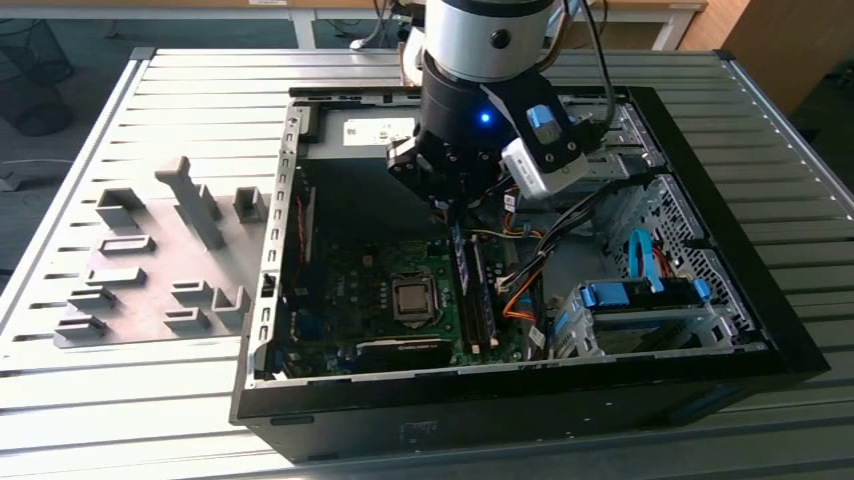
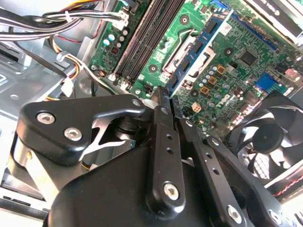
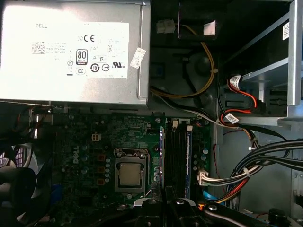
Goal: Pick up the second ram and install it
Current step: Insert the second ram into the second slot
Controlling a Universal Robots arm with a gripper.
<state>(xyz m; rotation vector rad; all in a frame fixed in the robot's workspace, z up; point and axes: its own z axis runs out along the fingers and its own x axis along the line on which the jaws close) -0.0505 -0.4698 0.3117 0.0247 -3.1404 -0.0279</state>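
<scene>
Your gripper [image 2: 166,97] has its fingers pinched together on the second ram [image 1: 463,262], a thin dark strip standing on edge over the memory slots [image 3: 176,156] beside the CPU socket [image 3: 129,172]. You look to be seating it; next calls for straight, even downward pressure

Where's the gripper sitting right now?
In the exterior view the gripper hangs inside the open computer case, just above the far end of the memory slots, right of the CPU socket.
</scene>
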